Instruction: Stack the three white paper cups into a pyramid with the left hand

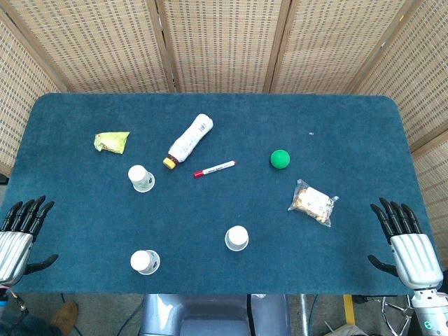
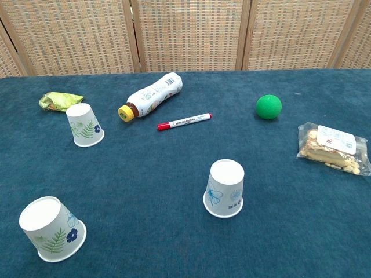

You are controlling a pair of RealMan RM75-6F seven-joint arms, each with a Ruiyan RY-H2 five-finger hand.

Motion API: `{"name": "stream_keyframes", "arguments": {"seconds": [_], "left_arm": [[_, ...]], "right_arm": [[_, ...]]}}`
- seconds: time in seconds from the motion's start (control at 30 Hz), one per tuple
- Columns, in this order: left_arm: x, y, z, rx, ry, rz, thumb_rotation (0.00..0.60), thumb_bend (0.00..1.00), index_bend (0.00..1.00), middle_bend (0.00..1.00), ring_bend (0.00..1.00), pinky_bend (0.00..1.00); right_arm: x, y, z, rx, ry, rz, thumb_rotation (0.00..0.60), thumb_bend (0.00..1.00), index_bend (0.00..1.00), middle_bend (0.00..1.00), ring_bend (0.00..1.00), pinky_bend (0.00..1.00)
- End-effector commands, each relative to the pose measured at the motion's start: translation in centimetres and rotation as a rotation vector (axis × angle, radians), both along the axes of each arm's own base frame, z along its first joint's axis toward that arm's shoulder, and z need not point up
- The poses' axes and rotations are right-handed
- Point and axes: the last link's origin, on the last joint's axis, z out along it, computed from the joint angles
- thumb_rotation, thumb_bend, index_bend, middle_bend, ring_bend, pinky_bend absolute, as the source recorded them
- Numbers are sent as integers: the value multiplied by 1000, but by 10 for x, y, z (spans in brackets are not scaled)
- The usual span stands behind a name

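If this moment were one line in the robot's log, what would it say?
stage: not started | cups: far, near-left, near-mid, all upside down, apart | left hand: open, table edge | right hand: open

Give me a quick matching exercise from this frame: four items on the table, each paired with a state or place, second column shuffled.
Column 1
1. bottle
2. green ball
3. marker
4. snack bag

Column 2
A. clear wrap, nearest the right hand
B. red cap, lying flat between the bottle and the middle cup
C. on its side, yellow cap pointing toward the robot
D. round, right of the marker

Pairs: 1-C, 2-D, 3-B, 4-A
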Motion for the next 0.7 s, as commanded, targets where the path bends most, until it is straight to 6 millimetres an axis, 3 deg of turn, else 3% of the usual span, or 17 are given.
{"name": "stream_keyframes", "arguments": {"seconds": [0.03, 0.17, 0.3, 0.47, 0.7], "left_arm": [[0, 0, 0, -1, 1, 1, 600, 0, 0, 0, 0, 0], [1, 2, -3, -13, 1, -2, 600, 0, 0, 0, 0, 0], [14, 16, -11, -59, -6, -55, 600, 0, 0, 0, 0, 0], [76, 65, -34, -250, -23, -288, 600, 0, 0, 0, 0, 0], [154, 108, -76, -435, 68, -571, 600, 0, 0, 0, 0, 0]], "right_arm": [[0, 0, 0, 0, -1, 0, 600, 0, 0, 0, 0, 0], [0, 0, 1, -1, -4, -4, 600, 0, 0, 0, 0, 0], [-2, 0, 2, -7, -8, -12, 600, 0, 0, 0, 0, 0], [-4, -6, 2, -12, -10, -28, 600, 0, 0, 0, 0, 0], [-10, -16, 0, -17, 0, -70, 600, 0, 0, 0, 0, 0]]}}
